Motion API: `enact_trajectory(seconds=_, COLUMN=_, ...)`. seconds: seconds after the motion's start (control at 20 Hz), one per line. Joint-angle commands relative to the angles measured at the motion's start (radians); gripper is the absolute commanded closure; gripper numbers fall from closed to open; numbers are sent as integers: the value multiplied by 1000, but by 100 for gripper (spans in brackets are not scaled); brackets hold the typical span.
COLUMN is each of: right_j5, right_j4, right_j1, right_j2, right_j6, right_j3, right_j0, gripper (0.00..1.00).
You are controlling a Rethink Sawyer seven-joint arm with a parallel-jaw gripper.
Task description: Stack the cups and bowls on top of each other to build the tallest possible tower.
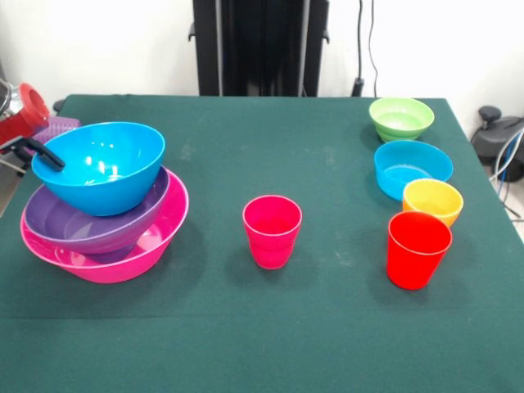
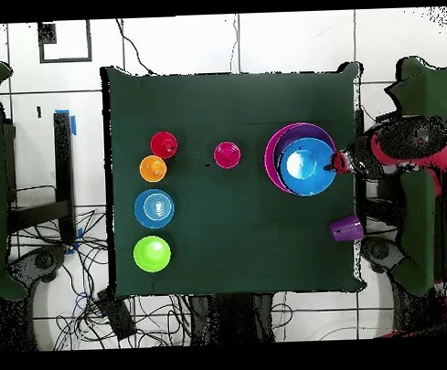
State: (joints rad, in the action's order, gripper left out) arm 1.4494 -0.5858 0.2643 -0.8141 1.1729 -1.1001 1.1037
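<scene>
Worktop (image 1: 246,327): one, covered in dark green cloth, matte with faint creases.
Tower (image 1: 102,205): one stack of three glossy round bowls at the worktop's left edge in the front view, leaning rather than sitting level.
Huge pink bowl (image 1: 155,237): one, the base, wide and shallow.
Large purple bowl (image 1: 74,225): one, nested in the pink, tilted.
Large blue bowl (image 1: 98,168): one, on top, deep, tipped up to the right.
End effector (image 1: 45,153): one, red and black, dark fingertips at the blue bowl's left rim; whether spread or pinching the rim, I cannot tell.
Loose bowls: two in a column at right, cyan (image 1: 412,168), green (image 1: 400,118).
Cups: four tapered tumblers. Magenta-pink cup (image 1: 272,230) upright mid-worktop; red cup (image 1: 418,249) upright, just in front of the orange cup; translucent purple cup (image 2: 347,228) on its side near the worktop's edge beside the tower.
</scene>
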Motion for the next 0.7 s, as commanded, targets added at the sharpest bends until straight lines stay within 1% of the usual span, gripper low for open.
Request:
enact_trajectory(seconds=0.05, right_j5=-52, right_j4=-20, right_j1=-7, right_j2=0, right_j6=-234, right_j3=-10, right_j0=-50, gripper=100)
enact_trajectory(seconds=0.5, right_j5=-40, right_j4=-41, right_j1=-7, right_j2=6, right_j6=-263, right_j3=13, right_j0=-55, gripper=100)
enact_trajectory(seconds=0.7, right_j5=-43, right_j4=-44, right_j1=-2, right_j2=10, right_j6=-262, right_j3=5, right_j0=-49, gripper=100)
